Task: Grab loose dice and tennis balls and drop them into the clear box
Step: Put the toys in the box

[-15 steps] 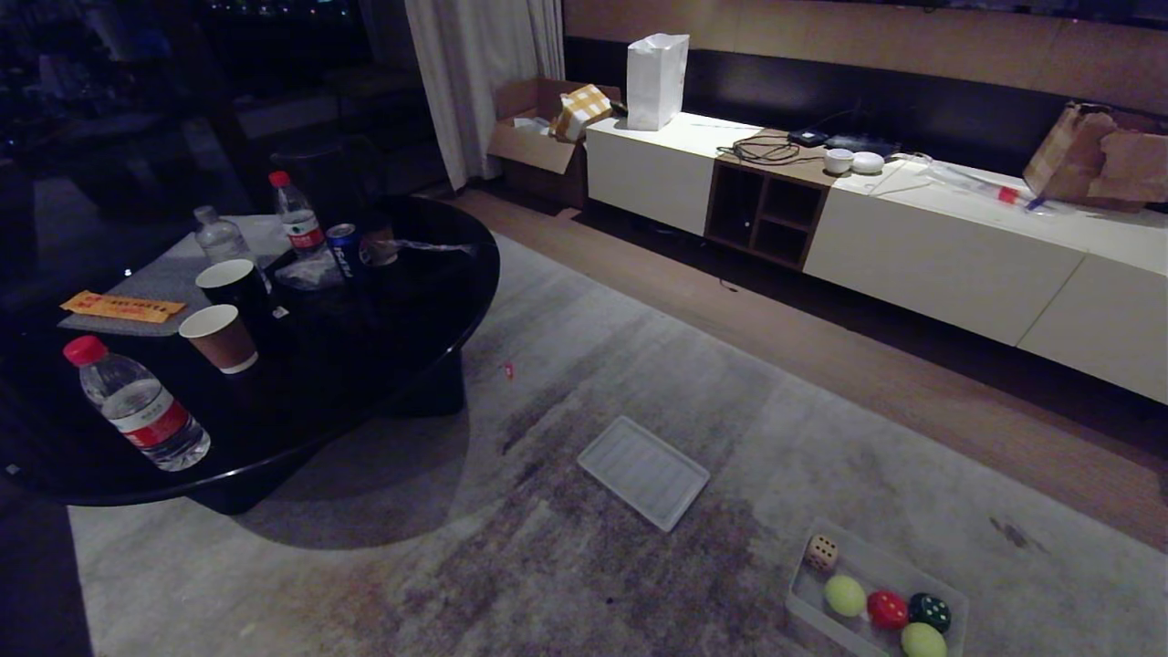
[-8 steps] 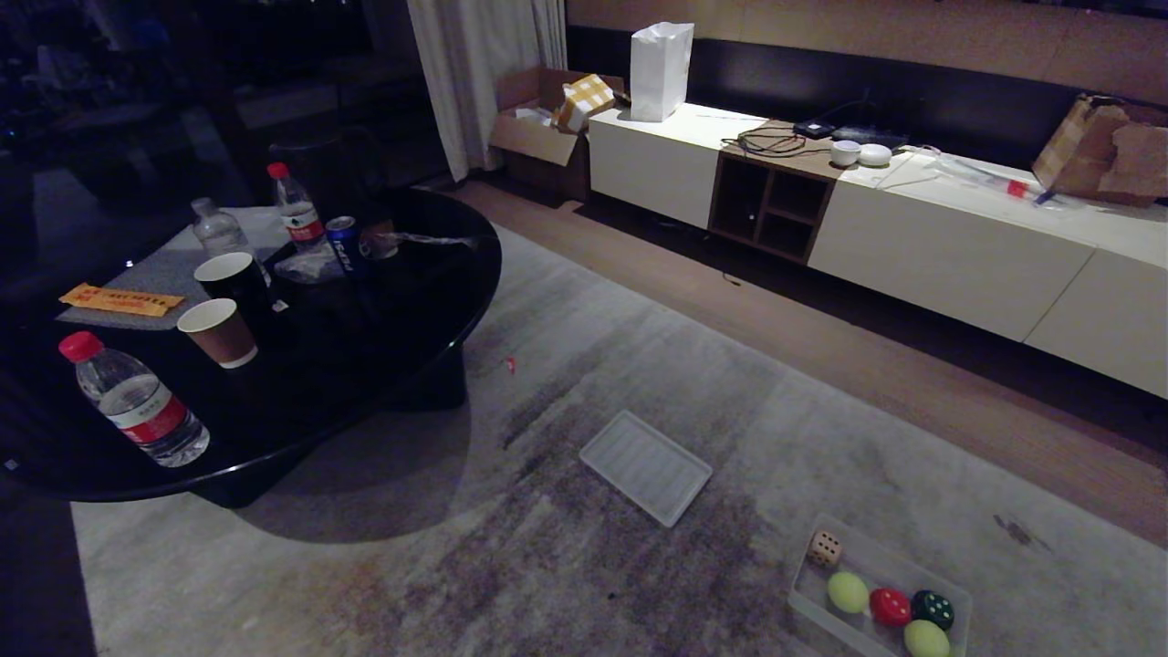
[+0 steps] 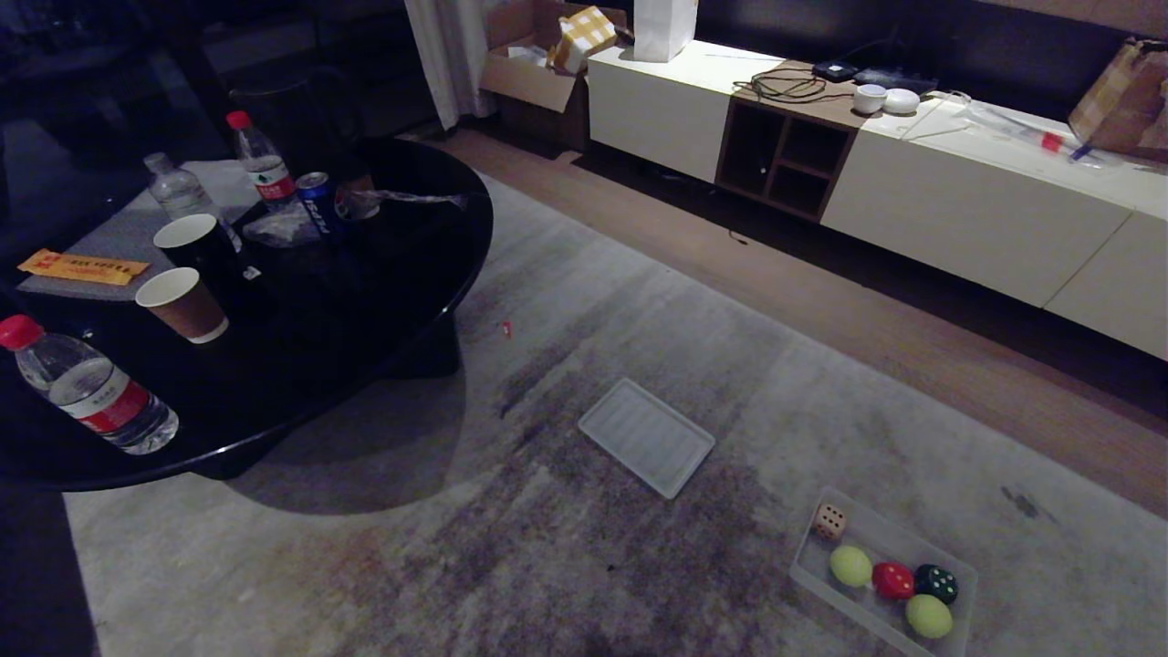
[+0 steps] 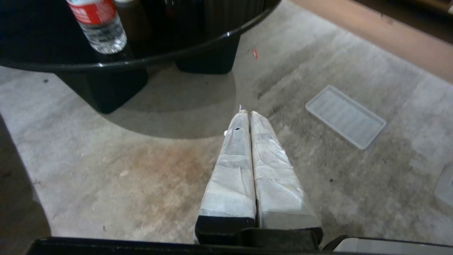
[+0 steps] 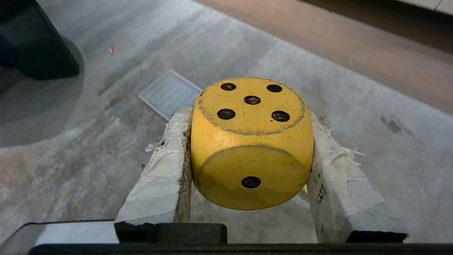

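A: Grippers first. Right gripper (image 5: 247,141), seen only from its own wrist camera, is clamped on the yellow die (image 5: 252,141), one taped finger (image 5: 166,170) pressed to each side, held above the carpet (image 5: 354,117). Left gripper (image 4: 250,117) has its two taped fingers pressed together with nothing between them, pointing down at the carpet near the black table (image 4: 148,60).

B: Die orientation?

A: Five-pip face turned up and away from the camera, one-pip face toward the camera. A cube, so no long axis to log.

B: Box?

A: Clear box (image 3: 963,584) sits on the carpet at the lower right of the head view, long axis running diagonally from near-right to far-left. Inside: beige die (image 3: 829,522) at the far corner, then a tennis ball (image 3: 850,566), red die (image 3: 893,580), dark green die (image 3: 935,584) and a second tennis ball (image 3: 929,616), packed close together.

B: View differences?

A: Head view shows neither arm and not the yellow die; it alone shows the box contents. The ribbed clear lid (image 3: 646,436) lies flat on the carpet between table and box and appears in all three views. The left wrist view catches only an edge of something clear at its right border; cannot tell if it is the box.
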Available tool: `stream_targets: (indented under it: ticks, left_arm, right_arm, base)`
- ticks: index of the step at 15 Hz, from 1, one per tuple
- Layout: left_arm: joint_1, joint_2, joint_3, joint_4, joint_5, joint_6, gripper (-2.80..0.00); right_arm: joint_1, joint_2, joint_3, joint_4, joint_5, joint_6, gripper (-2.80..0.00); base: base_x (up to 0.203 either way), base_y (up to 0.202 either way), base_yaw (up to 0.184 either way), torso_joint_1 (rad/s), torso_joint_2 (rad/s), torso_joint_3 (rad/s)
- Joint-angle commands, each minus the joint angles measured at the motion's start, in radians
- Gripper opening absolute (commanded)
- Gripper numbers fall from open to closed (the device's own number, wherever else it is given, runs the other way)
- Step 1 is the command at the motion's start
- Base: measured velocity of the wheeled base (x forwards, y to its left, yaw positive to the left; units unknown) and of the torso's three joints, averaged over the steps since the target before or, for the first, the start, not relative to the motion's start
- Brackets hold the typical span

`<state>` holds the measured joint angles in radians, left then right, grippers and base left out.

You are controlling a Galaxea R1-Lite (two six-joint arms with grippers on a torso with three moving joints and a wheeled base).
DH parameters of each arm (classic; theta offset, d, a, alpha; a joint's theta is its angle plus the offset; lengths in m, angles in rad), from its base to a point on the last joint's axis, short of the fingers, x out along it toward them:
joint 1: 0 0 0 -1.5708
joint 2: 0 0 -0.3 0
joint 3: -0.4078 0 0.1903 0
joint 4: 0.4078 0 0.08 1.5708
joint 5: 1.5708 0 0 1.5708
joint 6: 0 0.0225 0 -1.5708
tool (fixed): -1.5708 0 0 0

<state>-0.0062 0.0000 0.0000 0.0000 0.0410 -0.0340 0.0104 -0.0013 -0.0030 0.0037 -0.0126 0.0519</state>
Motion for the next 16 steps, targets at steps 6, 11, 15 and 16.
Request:
stream_targets:
  ticks: [6,11,15,16]
  left_arm:
    - [0.0,0.002,0.002,0.0,-0.001,0.009,-2.8]
    - [0.0,0.002,0.002,0.0,-0.001,0.011,-2.8]
    - [0.0,0.002,0.002,0.0,-0.001,0.011,-2.8]
    - [0.0,0.002,0.002,0.0,-0.001,0.011,-2.8]
  right_arm:
    - [0.0,0.001,0.001,-0.001,-0.001,0.002,-2.8]
    - [0.0,0.001,0.001,-0.001,-0.001,0.002,-2.8]
    - [0.0,0.001,0.001,-0.001,-0.001,0.002,-2.8]
    - [0.0,0.001,0.001,-0.001,-0.001,0.002,-2.8]
  base:
    - [0.0,0.0,0.0,0.003,0.0,-0.199]
    - [0.0,0.0,0.0,0.003,0.0,-0.201]
    - [0.0,0.0,0.0,0.002,0.0,-0.199]
    - [0.0,0.0,0.0,0.002,0.0,-0.198]
